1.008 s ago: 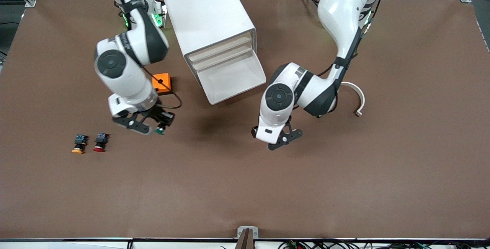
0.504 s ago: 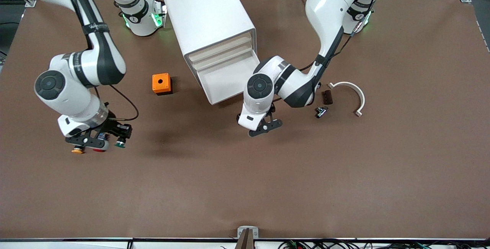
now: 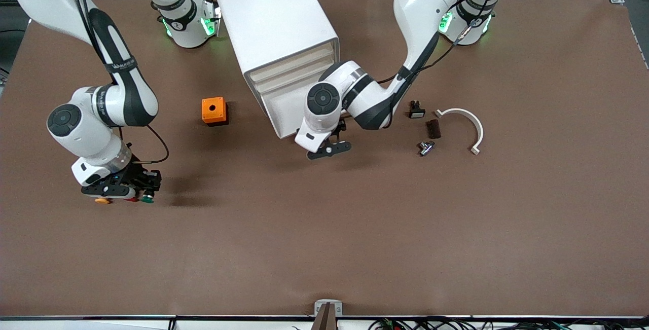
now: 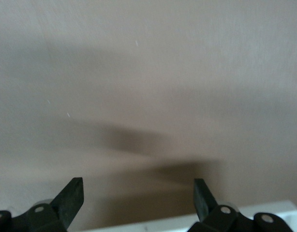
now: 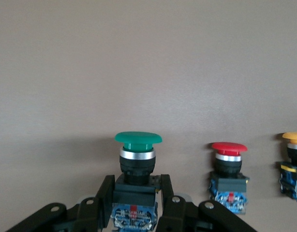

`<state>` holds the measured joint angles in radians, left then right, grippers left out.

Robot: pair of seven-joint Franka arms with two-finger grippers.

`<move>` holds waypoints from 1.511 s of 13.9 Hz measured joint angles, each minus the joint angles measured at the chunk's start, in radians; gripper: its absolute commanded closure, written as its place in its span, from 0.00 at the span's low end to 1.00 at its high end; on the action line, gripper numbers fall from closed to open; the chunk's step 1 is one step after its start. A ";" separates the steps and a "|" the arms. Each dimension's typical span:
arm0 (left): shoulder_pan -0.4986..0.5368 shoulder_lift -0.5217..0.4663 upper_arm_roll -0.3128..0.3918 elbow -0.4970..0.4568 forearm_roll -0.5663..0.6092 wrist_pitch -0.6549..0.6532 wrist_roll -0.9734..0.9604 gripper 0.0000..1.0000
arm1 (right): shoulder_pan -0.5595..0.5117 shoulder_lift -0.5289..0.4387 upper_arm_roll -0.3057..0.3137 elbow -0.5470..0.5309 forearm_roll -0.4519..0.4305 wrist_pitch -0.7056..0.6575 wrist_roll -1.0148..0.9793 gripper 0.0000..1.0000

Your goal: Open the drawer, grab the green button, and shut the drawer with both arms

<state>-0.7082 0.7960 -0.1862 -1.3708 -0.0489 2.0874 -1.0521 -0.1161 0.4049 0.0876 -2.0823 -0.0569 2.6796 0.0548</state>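
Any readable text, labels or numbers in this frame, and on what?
Nothing can be read for certain.
Band on the right arm: white lettering, too small to read.
Green button held in the right gripper: label on its blue base, blurred.
Red button: red mark on its base, unreadable.
Drawer, orange box: no text.

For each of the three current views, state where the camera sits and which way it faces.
Front view: high across the table, facing both bases; both arms show, with the drawer pulled out of the cabinet.
Left wrist view: on the left arm's wrist, facing bare table; the open left gripper shows.
Right wrist view: on the right arm's wrist, facing the table; the right gripper is shut on the green button.
Shared: front and right wrist views both show the red button beside it.
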 measured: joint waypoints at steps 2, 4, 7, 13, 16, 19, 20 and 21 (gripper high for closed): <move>-0.001 0.002 -0.014 -0.010 -0.028 0.001 -0.003 0.00 | -0.015 0.033 0.000 -0.031 0.000 0.086 -0.029 1.00; -0.001 0.005 -0.018 -0.017 -0.087 0.001 -0.003 0.00 | -0.022 0.060 0.000 -0.068 0.000 0.165 -0.046 1.00; -0.003 0.007 -0.019 -0.023 -0.199 0.001 -0.003 0.00 | -0.025 0.071 0.000 -0.099 -0.001 0.197 -0.050 1.00; -0.026 0.026 -0.020 -0.028 -0.381 0.001 -0.003 0.00 | -0.046 0.071 0.000 -0.096 -0.001 0.199 -0.049 0.00; -0.038 0.036 -0.020 -0.037 -0.463 0.001 -0.004 0.00 | -0.060 0.066 0.000 -0.080 -0.001 0.201 -0.051 0.00; -0.048 0.039 -0.020 -0.051 -0.526 0.001 -0.005 0.00 | -0.061 0.025 0.000 -0.042 -0.001 0.113 -0.062 0.00; -0.050 0.039 -0.020 -0.054 -0.538 0.001 -0.006 0.00 | -0.062 0.003 0.000 -0.030 -0.001 0.080 -0.073 0.00; -0.052 0.039 -0.020 -0.058 -0.552 0.001 -0.007 0.00 | -0.065 -0.016 0.000 -0.025 -0.001 0.055 -0.086 0.00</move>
<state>-0.7607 0.8350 -0.2060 -1.4289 -0.6006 2.0883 -1.0586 -0.1814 0.3885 0.0879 -2.1070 -0.0576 2.7345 -0.0315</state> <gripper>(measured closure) 0.000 0.000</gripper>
